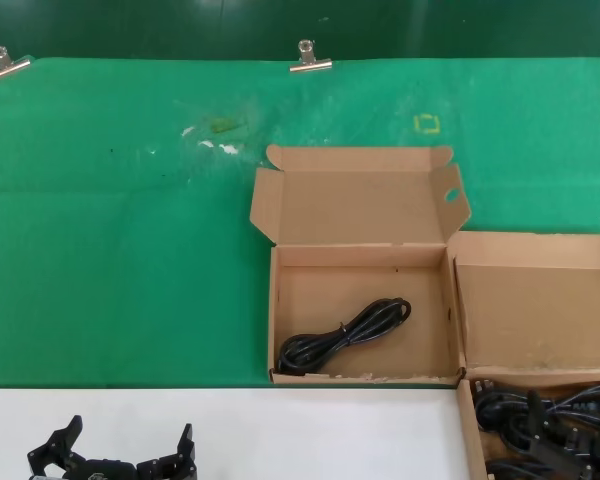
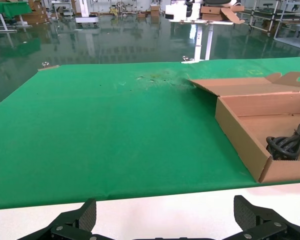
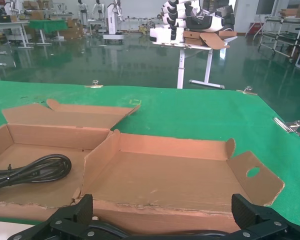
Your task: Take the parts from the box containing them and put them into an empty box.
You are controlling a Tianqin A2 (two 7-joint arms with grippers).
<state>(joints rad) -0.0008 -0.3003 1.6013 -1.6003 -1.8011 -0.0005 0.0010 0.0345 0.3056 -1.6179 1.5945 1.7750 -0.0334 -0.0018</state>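
A shallow brown box (image 1: 274, 320) stands mid-table with its lid (image 1: 360, 205) laid back and a round hole in the right flap (image 1: 450, 195). It holds one looped black cable (image 1: 345, 335) (image 2: 290, 142) (image 3: 35, 170). To its right is a second brown box (image 1: 467, 430), lid (image 1: 540, 310) (image 3: 165, 175) open, holding several black cables (image 1: 510, 405). My right gripper (image 1: 560, 440) (image 3: 162, 212) hangs open just over those cables, nothing between its fingers. My left gripper (image 1: 130, 440) (image 2: 165, 215) waits open over the white table edge at the near left.
A green mat (image 1: 120, 250) covers the table, held by metal clips (image 1: 310, 58) (image 1: 8, 65) at the far edge. A white strip (image 1: 280, 430) runs along the front. A yellow mark (image 1: 427, 123) and pale smudges (image 1: 220, 140) lie behind the middle box.
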